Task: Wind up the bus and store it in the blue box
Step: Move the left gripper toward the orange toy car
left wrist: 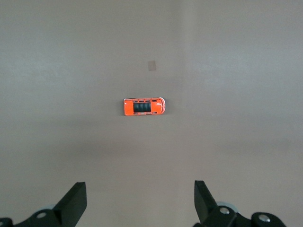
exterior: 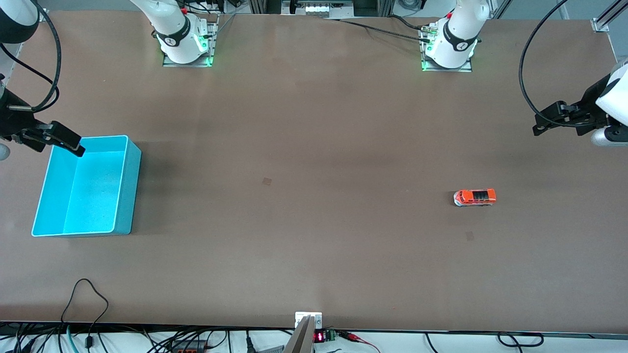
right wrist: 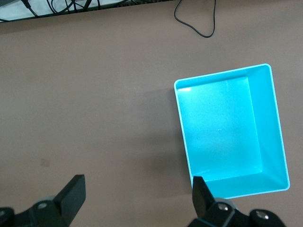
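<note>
The small orange bus [exterior: 474,197] stands on its wheels on the brown table toward the left arm's end, its white front pointing toward the right arm's end. My left gripper [exterior: 549,120] hangs open and empty above the table edge at that end; its wrist view shows the bus [left wrist: 144,106] well clear of the open gripper [left wrist: 140,184]. The cyan blue box [exterior: 128,191] sits empty at the right arm's end. Over the box's corner farthest from the front camera hovers my right gripper [exterior: 56,144], also open and empty [right wrist: 138,178], with the box [right wrist: 222,127] beside it.
Both arm bases [exterior: 186,39] [exterior: 449,46] stand along the table edge farthest from the front camera. A black cable loop [exterior: 86,294] lies on the table near the front edge. Two small dark patches [exterior: 266,181] [exterior: 470,236] mark the tabletop.
</note>
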Robot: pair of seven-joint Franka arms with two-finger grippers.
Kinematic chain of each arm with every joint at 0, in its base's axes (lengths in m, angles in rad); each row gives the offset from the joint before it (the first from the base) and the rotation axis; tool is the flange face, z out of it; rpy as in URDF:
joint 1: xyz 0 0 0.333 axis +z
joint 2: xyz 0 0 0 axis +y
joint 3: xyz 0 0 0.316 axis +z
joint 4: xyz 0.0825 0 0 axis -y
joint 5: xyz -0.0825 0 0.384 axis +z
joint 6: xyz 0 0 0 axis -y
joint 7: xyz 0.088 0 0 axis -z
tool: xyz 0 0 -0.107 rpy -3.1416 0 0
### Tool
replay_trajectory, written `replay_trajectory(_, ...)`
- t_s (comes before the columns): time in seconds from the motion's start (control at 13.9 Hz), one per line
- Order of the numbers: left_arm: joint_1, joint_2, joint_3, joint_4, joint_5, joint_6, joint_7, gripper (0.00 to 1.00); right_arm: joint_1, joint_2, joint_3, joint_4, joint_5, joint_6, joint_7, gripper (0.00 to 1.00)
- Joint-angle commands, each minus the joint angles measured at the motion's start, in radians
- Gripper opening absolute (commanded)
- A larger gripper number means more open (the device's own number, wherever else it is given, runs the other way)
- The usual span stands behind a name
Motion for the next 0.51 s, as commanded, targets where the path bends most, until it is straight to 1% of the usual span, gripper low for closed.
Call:
replay_trajectory(0.0, 0.003, -0.026, 0.000, -0.029, -0.006, -0.017, 0.002, 1.00, -0.003, -0.013, -0.007, -0.004, 0.006, -0.011, -0.002, 1.00)
replay_trajectory(0.22, -0.003, -0.024, -0.006, -0.023, -0.005, -0.040, 0.000, 1.00, 0.000, -0.013, -0.005, -0.004, 0.006, -0.011, -0.002, 1.00)
replay_trajectory(0.29, -0.005, -0.021, -0.032, -0.020, -0.005, -0.042, -0.001, 1.00, 0.000, -0.013, -0.005, -0.004, 0.006, -0.011, -0.002, 1.00)
replay_trajectory(0.43, -0.012, -0.014, -0.047, -0.019, -0.005, -0.095, -0.047, 1.00, 0.000, -0.013, -0.005, -0.004, 0.006, -0.011, -0.002, 1.00)
